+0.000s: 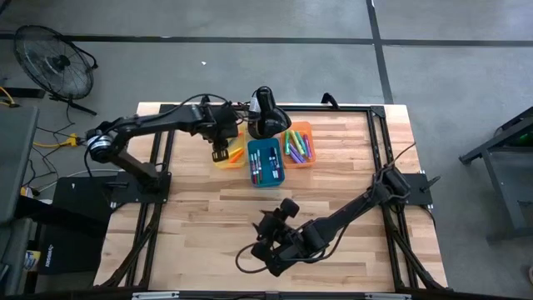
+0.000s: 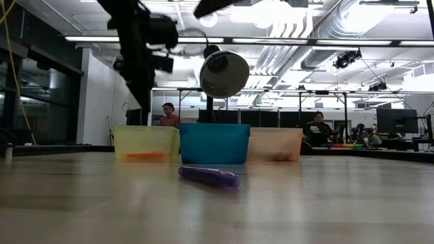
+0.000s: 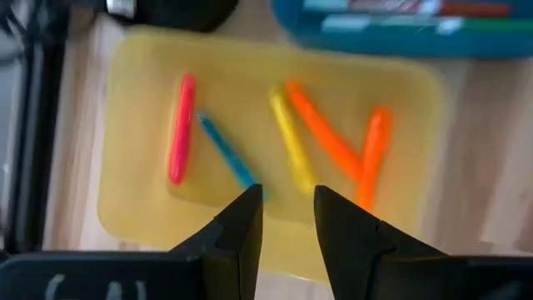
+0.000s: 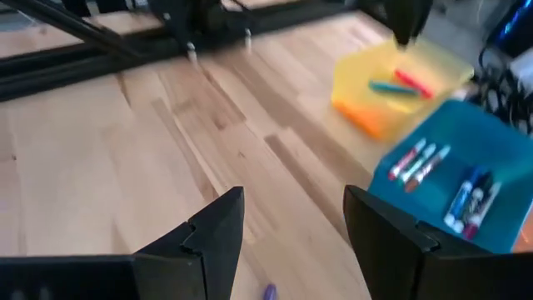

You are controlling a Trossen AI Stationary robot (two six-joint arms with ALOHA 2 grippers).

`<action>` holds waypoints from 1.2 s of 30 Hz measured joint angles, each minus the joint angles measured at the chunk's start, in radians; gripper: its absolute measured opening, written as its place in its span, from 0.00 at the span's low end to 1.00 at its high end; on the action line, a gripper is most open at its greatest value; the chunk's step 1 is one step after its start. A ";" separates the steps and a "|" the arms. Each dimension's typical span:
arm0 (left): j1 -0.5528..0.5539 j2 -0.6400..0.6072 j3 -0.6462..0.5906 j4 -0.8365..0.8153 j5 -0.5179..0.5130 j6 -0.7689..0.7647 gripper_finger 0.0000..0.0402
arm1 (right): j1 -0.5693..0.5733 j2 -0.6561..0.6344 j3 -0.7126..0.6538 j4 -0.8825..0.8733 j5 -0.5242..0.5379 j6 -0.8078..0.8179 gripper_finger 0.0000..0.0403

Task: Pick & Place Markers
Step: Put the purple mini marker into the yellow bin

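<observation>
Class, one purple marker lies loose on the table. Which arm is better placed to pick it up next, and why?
Right. The right hand hovers open over bare wood with the purple marker just below it, while the left hand hangs open over the yellow bin.

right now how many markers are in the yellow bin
5 in the yellow bin, seen from the left wrist: a pink one, a teal one, a yellow one and two orange ones. The open left gripper may hide more.

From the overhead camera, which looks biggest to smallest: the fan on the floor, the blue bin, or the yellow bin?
1. Fan, clearly largest.
2. Blue bin.
3. Yellow bin, though the left arm hides part of it, so that ranking is unsure.
</observation>
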 joint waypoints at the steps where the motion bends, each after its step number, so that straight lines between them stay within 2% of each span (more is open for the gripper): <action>1: -0.015 -0.016 0.002 0.001 0.000 0.000 0.26 | -0.002 0.000 0.000 -0.018 -0.015 0.021 0.48; 10: -0.125 -0.217 0.001 -0.044 -0.002 -0.072 0.26 | -0.016 0.000 0.000 -0.104 -0.121 0.137 0.48; 15: -0.214 -0.375 0.000 -0.034 0.002 -0.121 0.26 | -0.042 0.000 0.001 -0.098 -0.260 0.135 0.48; 17: -0.259 -0.447 -0.028 0.017 0.002 -0.157 0.26 | -0.053 0.000 0.005 -0.098 -0.304 0.135 0.48; 21: -0.359 -0.592 -0.140 0.154 0.028 -0.226 0.26 | -0.075 0.000 0.007 -0.089 -0.361 0.134 0.48; 25: -0.468 -0.710 -0.279 0.275 0.026 -0.275 0.26 | -0.112 0.000 0.007 -0.069 -0.477 0.114 0.48; 30: -0.587 -0.820 -0.460 0.461 -0.031 -0.316 0.26 | -0.144 0.000 0.008 0.006 -0.573 0.072 0.48; 36: -0.693 -0.925 -0.623 0.612 -0.067 -0.342 0.26 | -0.184 0.000 0.005 -0.052 -0.632 0.112 0.48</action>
